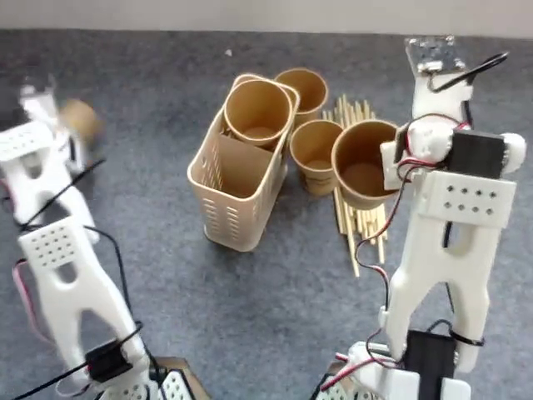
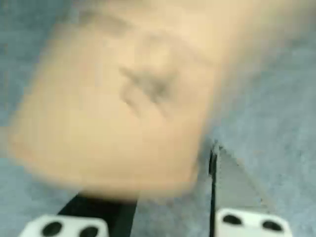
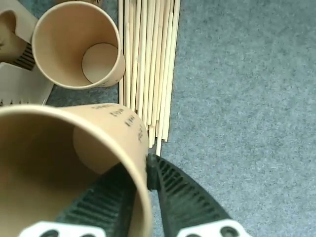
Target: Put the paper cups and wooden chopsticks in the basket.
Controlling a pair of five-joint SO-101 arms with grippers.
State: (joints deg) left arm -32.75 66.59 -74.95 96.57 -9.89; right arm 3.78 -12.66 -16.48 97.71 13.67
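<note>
A beige slotted basket (image 1: 237, 187) stands mid-table with one paper cup (image 1: 259, 112) upright inside it. Behind it stands a second cup (image 1: 306, 90), and a third (image 1: 315, 154) stands beside the basket. My right gripper (image 1: 391, 167) is shut on the rim of a fourth cup (image 1: 363, 165), one finger inside it and one outside, over the wooden chopsticks (image 1: 360, 212). In the right wrist view the gripper (image 3: 147, 165) pinches that cup's wall (image 3: 59, 163) near the chopsticks (image 3: 148, 64). At the far left my left gripper (image 1: 71, 137) is near a blurred cup (image 1: 81, 119), close up as the cup (image 2: 118, 94).
Grey carpet covers the table. The two white arms stand at the front left and front right. The standing cup (image 3: 79, 47) and a corner of the basket (image 3: 19, 86) lie beside the held cup in the right wrist view. Open carpet lies in front of the basket.
</note>
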